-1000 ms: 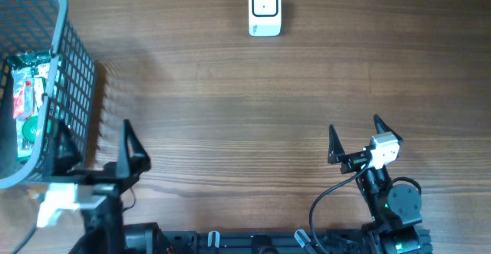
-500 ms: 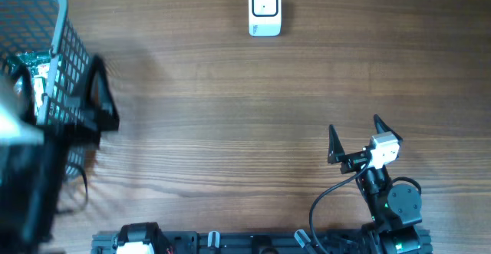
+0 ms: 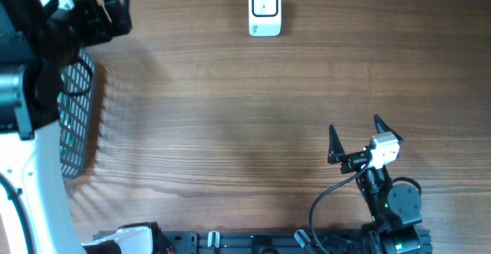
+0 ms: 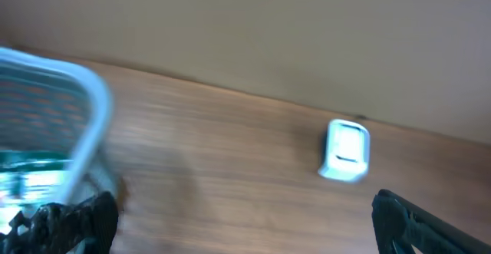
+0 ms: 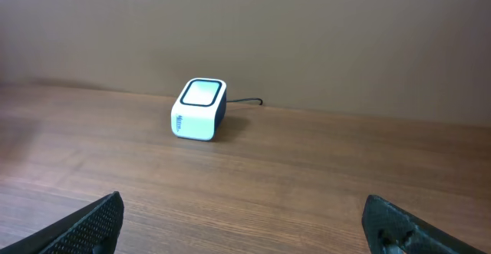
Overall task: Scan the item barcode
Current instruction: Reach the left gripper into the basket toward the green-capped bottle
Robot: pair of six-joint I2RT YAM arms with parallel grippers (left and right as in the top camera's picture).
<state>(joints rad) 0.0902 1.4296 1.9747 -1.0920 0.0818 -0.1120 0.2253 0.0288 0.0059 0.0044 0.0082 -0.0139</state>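
Moving high over table, to right of basket (image 3: pixel 77 108) at upper left of overhead view: left gripper (image 4: pixel 242 212), spread wide, empty. Parked at lower right: right gripper (image 3: pixel 354 125), likewise released, nothing in it. Item (image 4: pixel 27 166) down inside basket, seen only as a blurred green-and-white packet at left edge of left wrist view; hidden under left arm (image 3: pixel 38 93) from overhead. Scanner (image 3: pixel 265 10) at top centre of table (image 3: pixel 230 131), well apart from basket, cable (image 5: pixel 247 100) out the back.

Risks, judged from here:
- Catching a finger on basket rim or mesh on descent, with rim just beside gripper in wrist view. Could tip or drag basket.
- Grabbing more than one packet, or pinching only loose film. Contents too blurred to count. Slip on lift likely if wrap is slick.
- Snagging item on basket wall on the way out.
- Presenting wrong face to scanner: barcode not visible, so no telling which side to turn toward the window. Covering the code with a finger also possible.
- Holding too far off or tilted, or glare off crinkled wrap: no read.
- Knocking scanner or cable on approach. Looks light, would probably slide.
- No clash expected with right arm while parked; different story if used for a regrip mid-table.

Blur in left wrist view: poor basis for fine aiming.
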